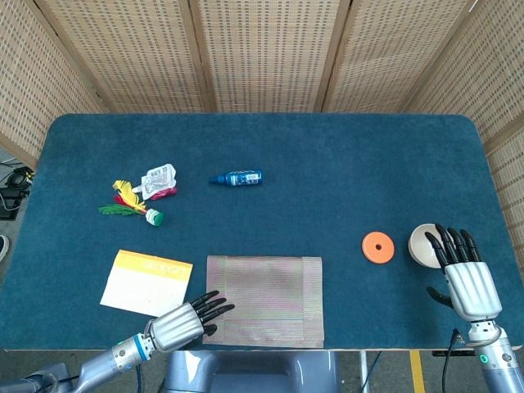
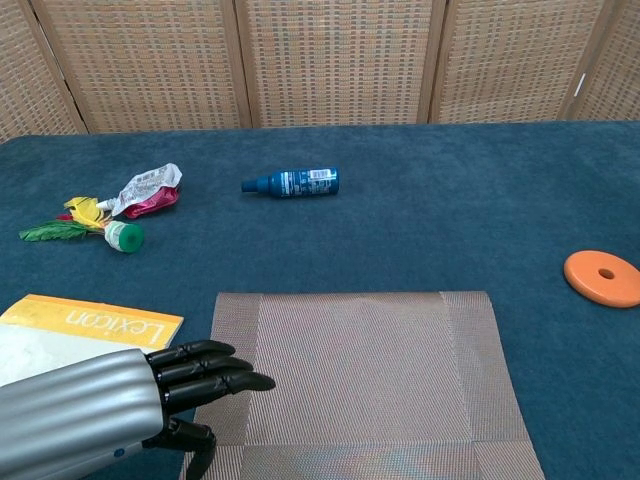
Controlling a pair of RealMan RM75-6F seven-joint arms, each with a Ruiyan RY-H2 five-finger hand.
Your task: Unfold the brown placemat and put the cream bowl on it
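Placemat (image 1: 264, 299) lies flat at lower centre of the blue surface (image 1: 327, 164), folded in half, border strips visible along its edges. Left robot hand (image 1: 184, 322) at lower left, fingers spread, tips over the placemat's left edge, holding nothing. Right robot hand (image 1: 467, 274) at lower right, fingers straight and apart, empty, tips over the bowl (image 1: 423, 244). Bowl sits at right, just beside an orange disc (image 1: 378, 247). Booklet (image 1: 146, 282) left of the placemat. Blue bottle (image 1: 237, 178) upper centre; shuttlecock (image 1: 131, 205) and pouch (image 1: 158, 180) upper left.
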